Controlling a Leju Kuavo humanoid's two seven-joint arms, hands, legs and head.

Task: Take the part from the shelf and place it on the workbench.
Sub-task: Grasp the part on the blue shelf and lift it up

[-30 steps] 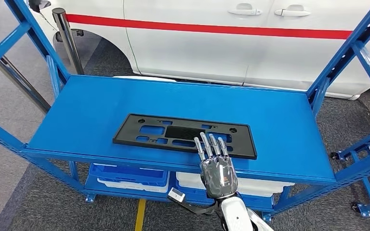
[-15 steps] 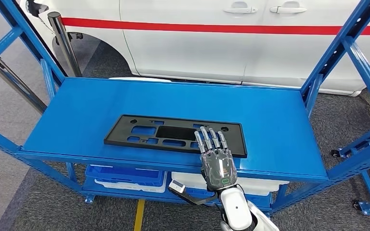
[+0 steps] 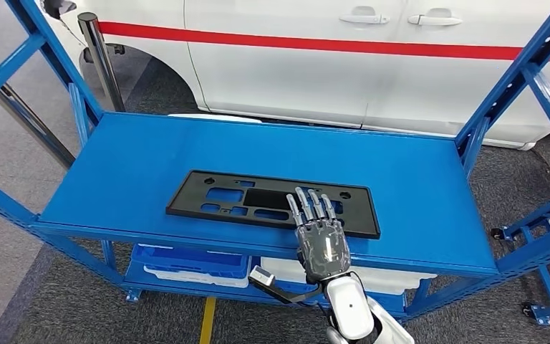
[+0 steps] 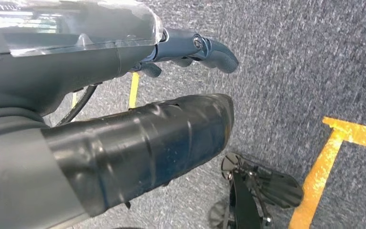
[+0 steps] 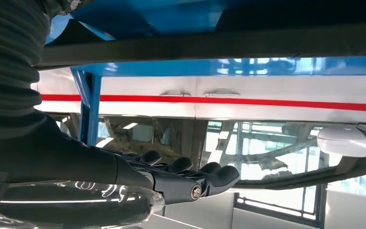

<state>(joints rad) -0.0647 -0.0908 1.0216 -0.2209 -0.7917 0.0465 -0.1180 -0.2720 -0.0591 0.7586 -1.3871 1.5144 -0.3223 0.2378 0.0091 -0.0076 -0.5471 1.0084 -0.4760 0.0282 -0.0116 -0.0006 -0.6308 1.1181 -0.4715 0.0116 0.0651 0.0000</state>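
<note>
right hand (image 3: 321,240) hovers, fingers spread, holding nothing, above the near edge of the black plate (image 3: 258,202), whose length runs along the shelf (image 3: 415,186) front.

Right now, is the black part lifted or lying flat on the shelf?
Lying flat: the black part rests on the blue shelf, the right hand extending its fingers over its near edge.

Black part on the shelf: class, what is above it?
The right hand hovers with fingers stretched over the black part's near edge. The strip of part beneath them is covered.
</note>
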